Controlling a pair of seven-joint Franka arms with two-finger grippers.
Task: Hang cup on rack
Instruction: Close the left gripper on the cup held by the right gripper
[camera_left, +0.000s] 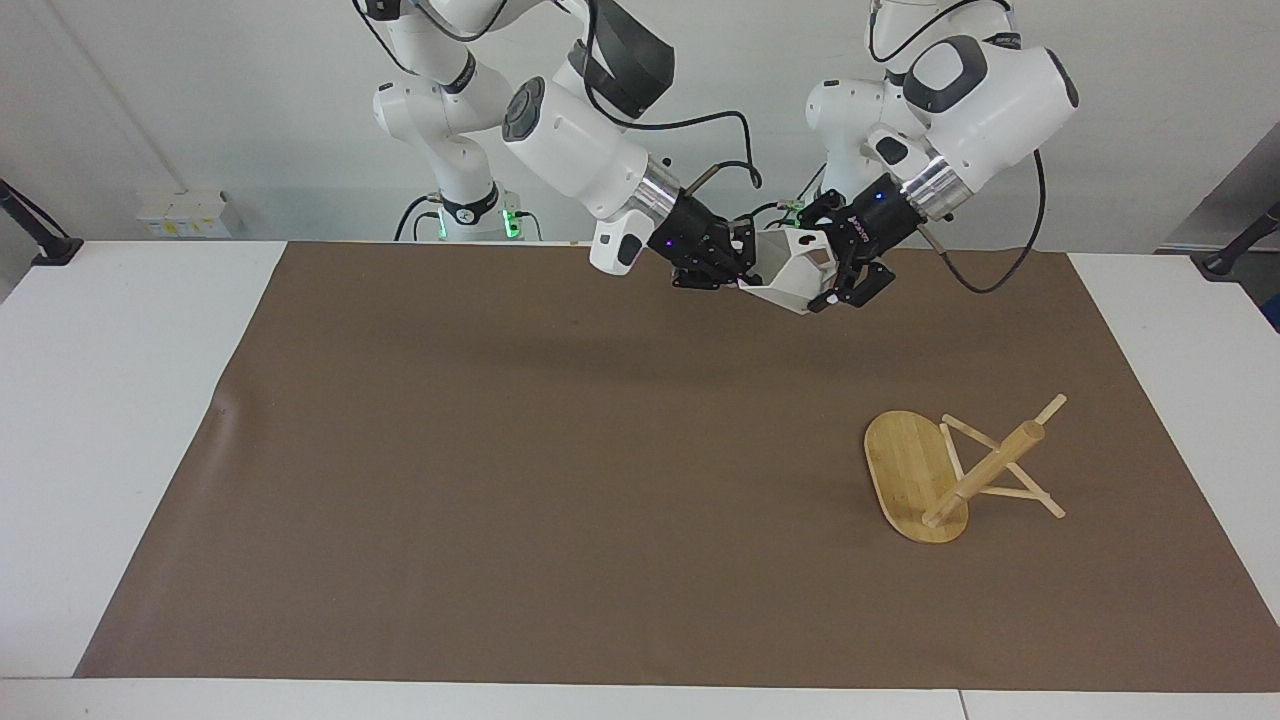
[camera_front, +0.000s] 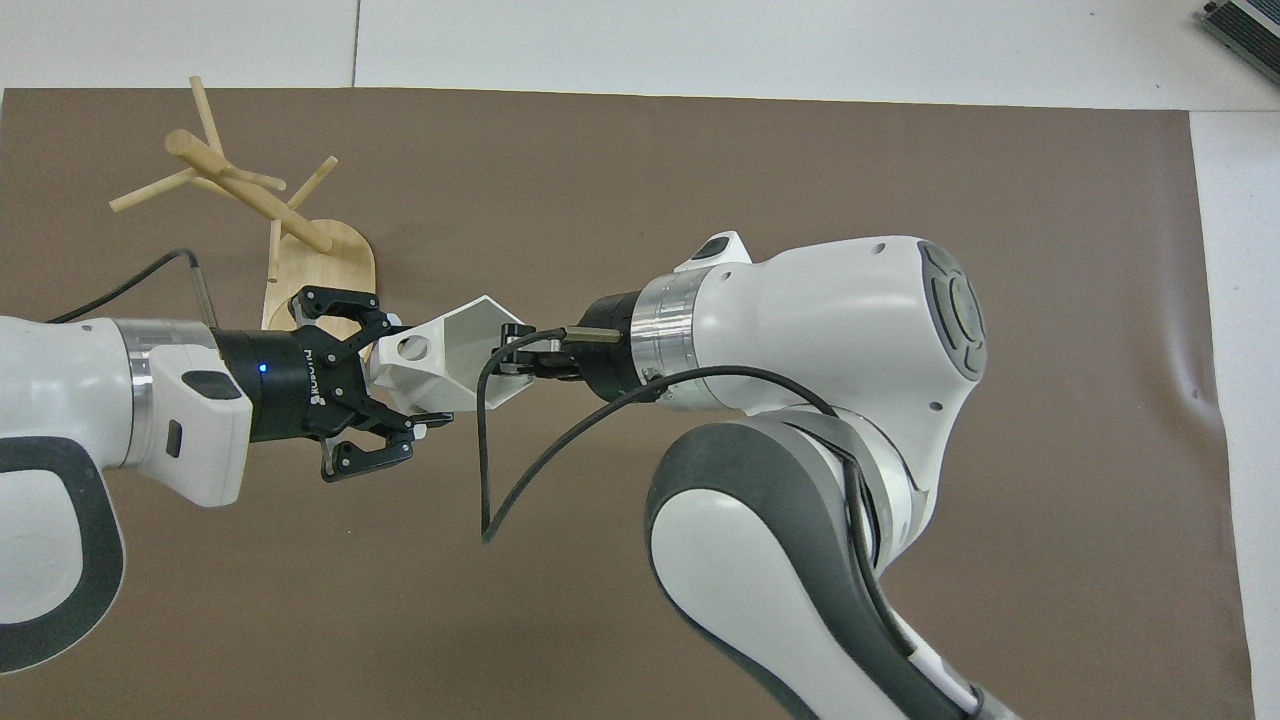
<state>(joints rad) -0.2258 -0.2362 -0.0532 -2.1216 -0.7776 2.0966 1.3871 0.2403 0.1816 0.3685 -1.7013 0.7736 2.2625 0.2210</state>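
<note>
The white faceted cup (camera_left: 795, 275) (camera_front: 450, 365) hangs in the air over the part of the brown mat close to the robots, gripped from one side. My right gripper (camera_left: 745, 265) (camera_front: 510, 350) is shut on its rim wall. My left gripper (camera_left: 840, 275) (camera_front: 400, 375) is closing on the cup's handle side, its fingers still open around the white body. The bamboo rack (camera_left: 985, 470) (camera_front: 250, 195) stands upright on the mat toward the left arm's end, farther from the robots than the cup. Its oval base (camera_left: 905, 480) (camera_front: 330, 270) lies flat on the mat and its pegs stick out in the air.
The brown mat (camera_left: 500, 450) covers most of the white table (camera_left: 110, 400). A black cable (camera_front: 520, 480) loops down from the right wrist beside the cup.
</note>
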